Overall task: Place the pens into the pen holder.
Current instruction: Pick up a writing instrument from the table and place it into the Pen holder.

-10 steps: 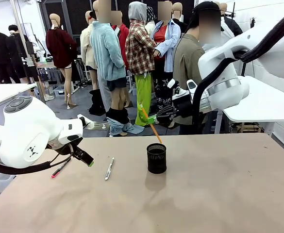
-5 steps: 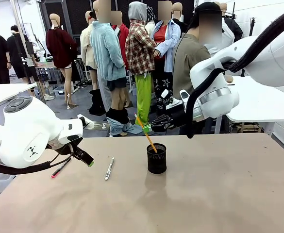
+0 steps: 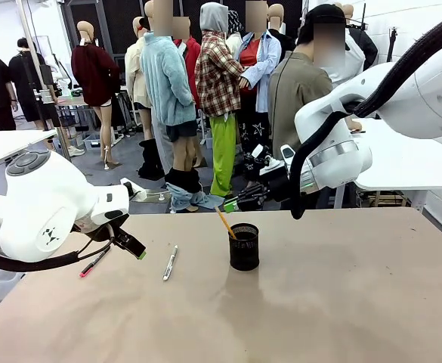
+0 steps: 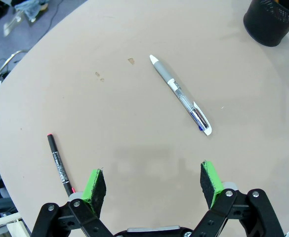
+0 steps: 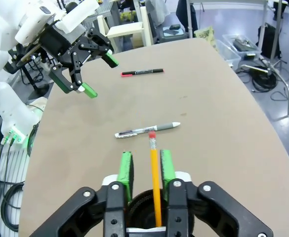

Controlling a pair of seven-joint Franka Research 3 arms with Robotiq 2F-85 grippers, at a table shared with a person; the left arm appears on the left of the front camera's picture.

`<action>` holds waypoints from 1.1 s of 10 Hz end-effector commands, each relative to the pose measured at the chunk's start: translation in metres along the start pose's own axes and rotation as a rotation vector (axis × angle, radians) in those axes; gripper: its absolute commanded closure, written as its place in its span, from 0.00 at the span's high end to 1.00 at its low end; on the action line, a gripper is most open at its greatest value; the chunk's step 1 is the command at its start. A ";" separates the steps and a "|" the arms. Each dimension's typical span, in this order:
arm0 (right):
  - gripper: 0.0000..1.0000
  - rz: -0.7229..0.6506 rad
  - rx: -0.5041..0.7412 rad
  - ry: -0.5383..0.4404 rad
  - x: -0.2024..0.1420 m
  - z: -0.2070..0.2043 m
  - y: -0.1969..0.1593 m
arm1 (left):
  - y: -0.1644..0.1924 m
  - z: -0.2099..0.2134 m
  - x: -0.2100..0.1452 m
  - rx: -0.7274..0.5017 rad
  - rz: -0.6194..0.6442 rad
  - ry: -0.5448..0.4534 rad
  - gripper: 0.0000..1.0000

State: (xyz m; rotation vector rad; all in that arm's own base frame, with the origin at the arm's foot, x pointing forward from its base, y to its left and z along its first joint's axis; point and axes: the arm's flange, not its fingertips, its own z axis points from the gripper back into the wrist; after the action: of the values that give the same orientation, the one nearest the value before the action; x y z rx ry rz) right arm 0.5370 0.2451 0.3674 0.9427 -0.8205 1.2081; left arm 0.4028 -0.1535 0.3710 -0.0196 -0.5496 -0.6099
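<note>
Orange pencil (image 3: 225, 222) leans in pen holder (image 3: 243, 249); right gripper (image 5: 146, 162) narrowly parted around its top. Left gripper (image 4: 154, 180) wide, over surface (image 3: 334, 302) near red-black pen (image 4: 59, 163), white pen (image 4: 181, 95).

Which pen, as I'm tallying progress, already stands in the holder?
The orange pencil: it stands tilted in the black mesh pen holder, while the white pen and the red-and-black pen lie flat on the table.

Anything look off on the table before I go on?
Nothing spilled or damaged. The orange pencil leans askew in the pen holder, which is harmless. Two small brownish marks spot the table near the white pen.
</note>
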 end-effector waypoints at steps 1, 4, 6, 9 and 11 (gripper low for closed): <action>0.65 0.023 -0.021 0.008 -0.003 0.004 0.003 | 0.002 0.000 -0.001 0.000 0.005 -0.001 1.00; 0.65 -0.082 -0.297 0.148 -0.008 0.078 0.014 | 0.002 0.000 -0.001 0.000 0.005 -0.001 1.00; 0.65 -0.189 -0.425 0.215 -0.011 0.137 0.023 | 0.002 0.000 -0.001 0.000 0.005 -0.001 1.00; 0.65 -0.417 -0.669 0.521 -0.019 0.200 0.032 | 0.002 0.000 -0.001 0.000 0.005 -0.001 1.00; 0.65 -0.539 -0.801 0.684 -0.021 0.230 0.038 | 0.002 0.000 -0.001 0.000 0.005 -0.001 1.00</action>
State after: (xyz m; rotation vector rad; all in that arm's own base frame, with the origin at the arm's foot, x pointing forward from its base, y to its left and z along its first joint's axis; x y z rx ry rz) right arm 0.4925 0.0186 0.4069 0.0777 -0.5364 0.6323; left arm 0.4029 -0.1536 0.3711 -0.0193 -0.5498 -0.6100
